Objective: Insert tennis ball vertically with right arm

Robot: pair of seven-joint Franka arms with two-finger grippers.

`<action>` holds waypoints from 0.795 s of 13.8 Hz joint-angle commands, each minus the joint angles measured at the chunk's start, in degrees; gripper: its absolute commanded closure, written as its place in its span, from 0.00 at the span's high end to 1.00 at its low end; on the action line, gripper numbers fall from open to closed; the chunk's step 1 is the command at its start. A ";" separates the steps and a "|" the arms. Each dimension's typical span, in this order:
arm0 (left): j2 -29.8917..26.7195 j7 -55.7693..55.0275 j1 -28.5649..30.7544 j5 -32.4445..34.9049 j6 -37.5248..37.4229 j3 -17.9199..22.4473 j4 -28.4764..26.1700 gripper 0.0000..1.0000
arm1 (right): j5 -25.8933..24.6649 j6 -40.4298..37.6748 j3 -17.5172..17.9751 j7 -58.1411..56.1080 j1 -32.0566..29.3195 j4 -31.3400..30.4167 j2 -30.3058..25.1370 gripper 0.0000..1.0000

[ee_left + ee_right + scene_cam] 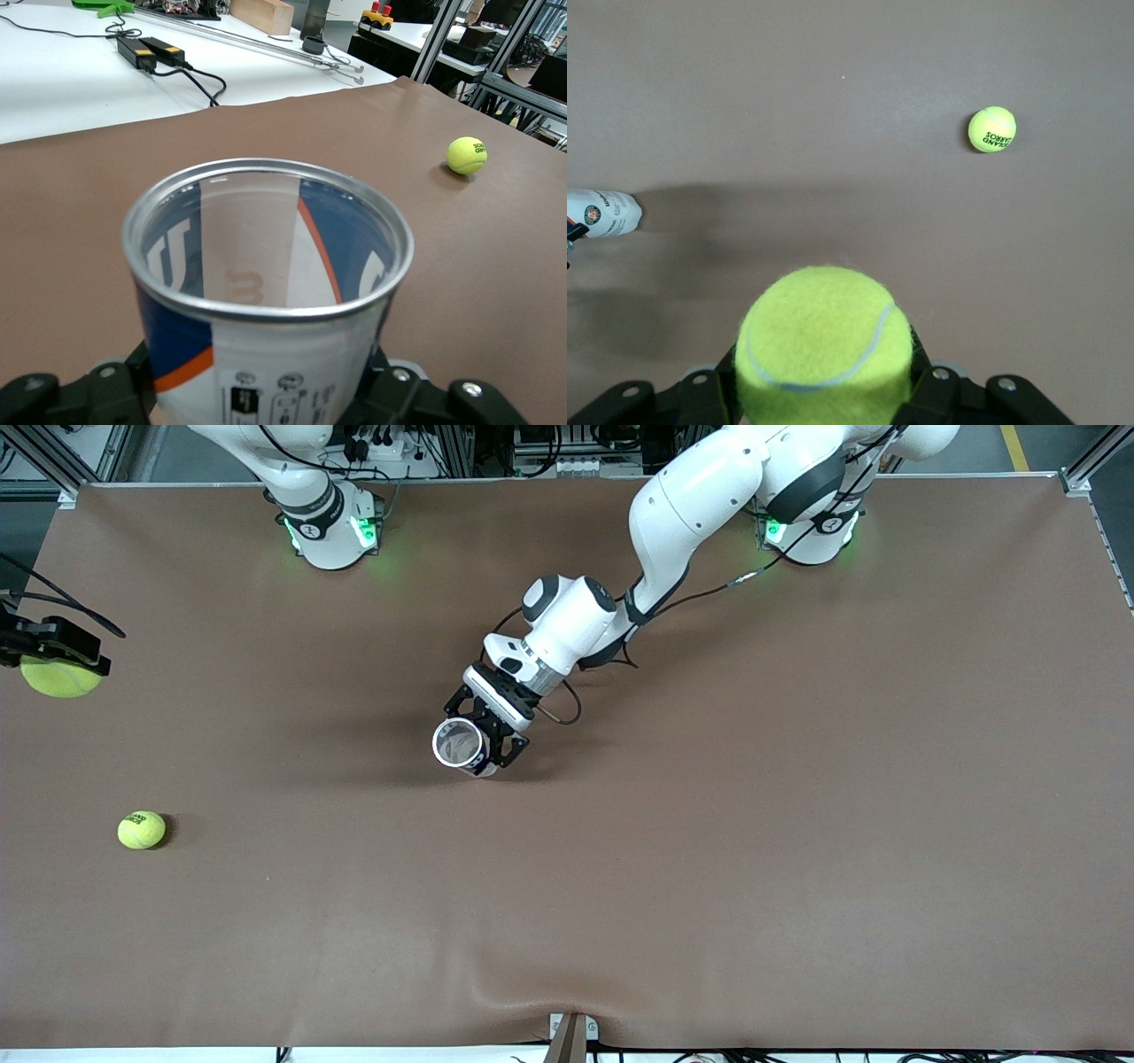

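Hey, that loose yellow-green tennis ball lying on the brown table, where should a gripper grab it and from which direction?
Probably straight from above, fingers closing across the widest middle of the loose yellow-green tennis ball. It is round, so no side is better, and it rests alone on the brown table with nothing touching it. The right gripper already holds another tennis ball; the left gripper holds the open can.

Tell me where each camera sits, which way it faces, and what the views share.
Front view: high across the table, looking down at both bases; the left hand holds the can mid-table, the right hand holds a ball at the right arm's end.
Left wrist view: on the left wrist, looking over the can's open mouth; hand fingers show.
Right wrist view: on the right wrist, looking down past the held ball.
Shared: the loose ball shows in all three; the can also in the right wrist view.
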 commanded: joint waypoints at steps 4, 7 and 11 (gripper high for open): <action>1.30 -0.93 -1.02 -0.86 0.72 0.98 1.62 0.87 | 0.48 -0.79 -0.26 -0.13 0.24 1.78 0.76 0.28; 1.57 -1.02 -1.81 -0.86 0.72 2.12 1.70 0.87 | 0.48 -0.87 -0.26 -0.31 0.15 1.78 0.76 0.28; 1.57 -1.11 -2.60 -0.86 0.72 2.73 1.70 0.83 | 0.39 -0.87 -0.26 -0.48 -0.02 1.78 0.76 0.28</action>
